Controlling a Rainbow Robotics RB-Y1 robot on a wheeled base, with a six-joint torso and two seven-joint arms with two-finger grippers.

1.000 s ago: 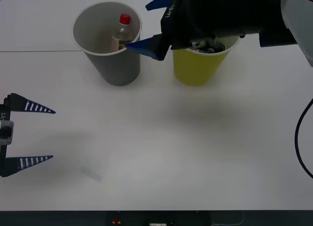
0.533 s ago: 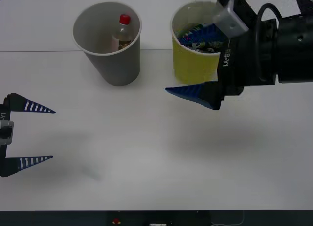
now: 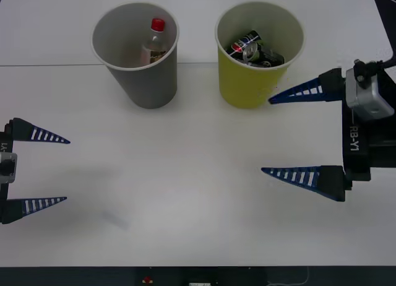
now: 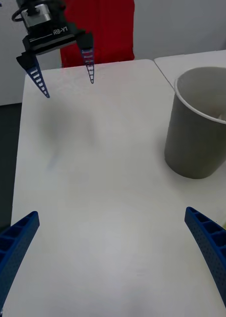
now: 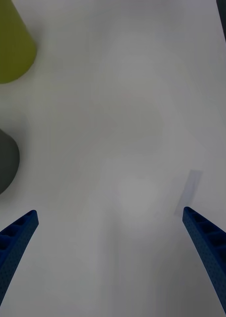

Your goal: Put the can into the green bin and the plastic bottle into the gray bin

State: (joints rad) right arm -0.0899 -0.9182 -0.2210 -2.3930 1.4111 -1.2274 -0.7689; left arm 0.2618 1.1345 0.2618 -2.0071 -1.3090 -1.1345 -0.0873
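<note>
Between the spread right gripper and left gripper, bare table.

"RB-Y1" on right end effector and left end effector housings

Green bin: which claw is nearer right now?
Right. The right claw hangs open just beside the green bin, its fingers clear of it; the left claw sits open across the table.

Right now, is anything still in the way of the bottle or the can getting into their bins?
Nothing visible. The bottle already stands inside the gray bin, and the can lies inside the green bin. The right gripper and left gripper are open, holding nothing.
</note>
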